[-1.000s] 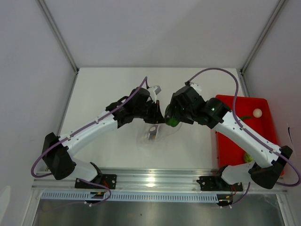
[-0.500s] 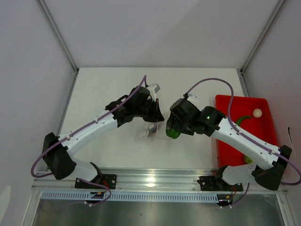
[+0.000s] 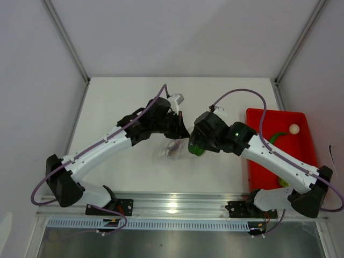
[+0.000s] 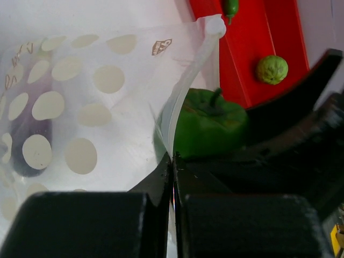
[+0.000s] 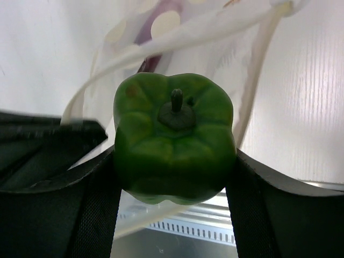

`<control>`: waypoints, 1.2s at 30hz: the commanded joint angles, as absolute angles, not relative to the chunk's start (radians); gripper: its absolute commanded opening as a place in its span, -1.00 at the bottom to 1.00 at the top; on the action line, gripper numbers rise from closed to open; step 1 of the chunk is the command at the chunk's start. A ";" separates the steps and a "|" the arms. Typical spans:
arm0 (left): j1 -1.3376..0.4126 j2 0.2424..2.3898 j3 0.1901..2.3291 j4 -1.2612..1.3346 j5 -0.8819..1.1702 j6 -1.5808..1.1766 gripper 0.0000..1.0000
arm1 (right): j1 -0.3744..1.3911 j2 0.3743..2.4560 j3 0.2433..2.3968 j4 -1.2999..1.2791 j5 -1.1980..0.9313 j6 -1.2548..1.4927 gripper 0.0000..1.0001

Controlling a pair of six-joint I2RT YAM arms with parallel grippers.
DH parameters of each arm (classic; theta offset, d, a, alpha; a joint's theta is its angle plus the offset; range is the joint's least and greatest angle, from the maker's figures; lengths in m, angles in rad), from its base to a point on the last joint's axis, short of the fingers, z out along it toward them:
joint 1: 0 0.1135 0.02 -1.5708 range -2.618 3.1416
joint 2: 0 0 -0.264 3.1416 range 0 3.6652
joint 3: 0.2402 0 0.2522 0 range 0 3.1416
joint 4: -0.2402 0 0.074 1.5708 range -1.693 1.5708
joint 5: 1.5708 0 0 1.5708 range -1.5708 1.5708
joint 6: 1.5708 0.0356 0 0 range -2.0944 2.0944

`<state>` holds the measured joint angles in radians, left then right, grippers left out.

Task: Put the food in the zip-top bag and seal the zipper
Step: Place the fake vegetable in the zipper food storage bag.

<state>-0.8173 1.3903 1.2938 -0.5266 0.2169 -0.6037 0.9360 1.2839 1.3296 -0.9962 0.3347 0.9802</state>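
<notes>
My right gripper (image 3: 195,144) (image 5: 174,158) is shut on the bright green round pepper piece (image 5: 173,137) (image 4: 208,128) and holds it at the open mouth of the zip-top bag (image 3: 171,150) (image 4: 102,107). The bag is clear with pale dots. My left gripper (image 3: 179,130) (image 4: 173,158) is shut on the bag's mouth edge, with the whitish zipper strip (image 4: 185,86) (image 5: 177,35) running up from its jaws. The purple long piece (image 4: 27,153) (image 5: 157,29) lies inside the bag. The whitish ball (image 3: 293,129) and the darker green long piece (image 3: 277,135) (image 4: 231,6) lie in the red tray.
The red tray (image 3: 301,156) (image 4: 252,48) stands at the right and also holds a yellow-green bumpy ball (image 3: 283,180) (image 4: 271,69). White walls with metal posts enclose the table. A metal rail (image 3: 177,207) runs along the near edge.
My right gripper has carried the pepper down and slightly left, up to the bag's mouth. My left gripper and the bag's edge have shifted only a little.
</notes>
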 commanded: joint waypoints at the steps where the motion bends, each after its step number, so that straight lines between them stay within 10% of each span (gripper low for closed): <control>1: -0.830 1.335 1.342 -0.523 0.242 -0.624 -0.99 | 0.911 1.299 1.327 -0.913 0.364 0.948 -0.17; 16: -0.839 1.345 1.344 -0.519 0.218 -0.630 -0.99 | 0.856 1.259 1.339 -0.899 0.318 0.907 0.71; 17: -0.839 1.348 1.348 -0.518 0.218 -0.630 -0.99 | 0.856 1.255 1.338 -0.905 0.311 0.911 0.98; 29: -0.836 1.388 1.361 -0.523 0.198 -0.604 -0.99 | 0.842 1.149 1.511 -1.106 0.448 0.919 0.95; 36: -0.834 1.391 1.330 -0.505 0.209 -0.597 -0.99 | 0.327 1.078 1.582 -1.232 0.436 0.788 0.89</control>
